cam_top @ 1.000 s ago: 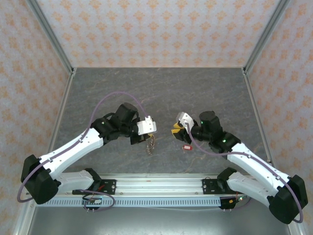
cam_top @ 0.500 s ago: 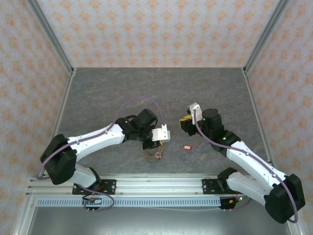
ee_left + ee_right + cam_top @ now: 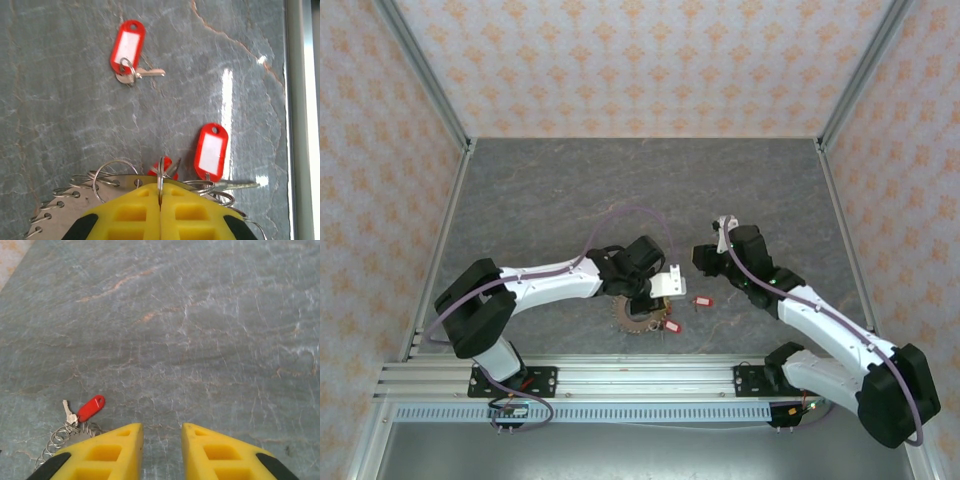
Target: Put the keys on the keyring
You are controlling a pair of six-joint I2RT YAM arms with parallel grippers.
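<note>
**Key-threading job, mid-task:** The left gripper [image 3: 160,192] was down on the keyring [image 3: 638,322]. Its yellow fingers [image 3: 195,215] were closed flush against each other, with one thin wire loop [image 3: 160,172] from the ring's rim standing edge-on in the seam between them — pinched, by the look of it.

The keyring lay flat on the grey marbled table [image 3: 550,190], near the front rail [image 3: 620,372]. It sat between the two arms, closer to the left one, and its grey rim was fringed with small wire loops.

A tagged key [image 3: 211,150] rested at that rim just beside the closed fingers, red tag upright in the left wrist view and metal blade pointing right. A second red tag [image 3: 165,165] peeked out half hidden behind the pinched loop; whether either was already threaded could not be told.

A loose key [image 3: 127,47], also red-tagged, lay by itself on the table, apart from the ring on the side toward the right arm.

The right gripper [image 3: 161,432] hung over bare tabletop near the ring — fingers parted by a moderate gap, nothing between them.
</note>
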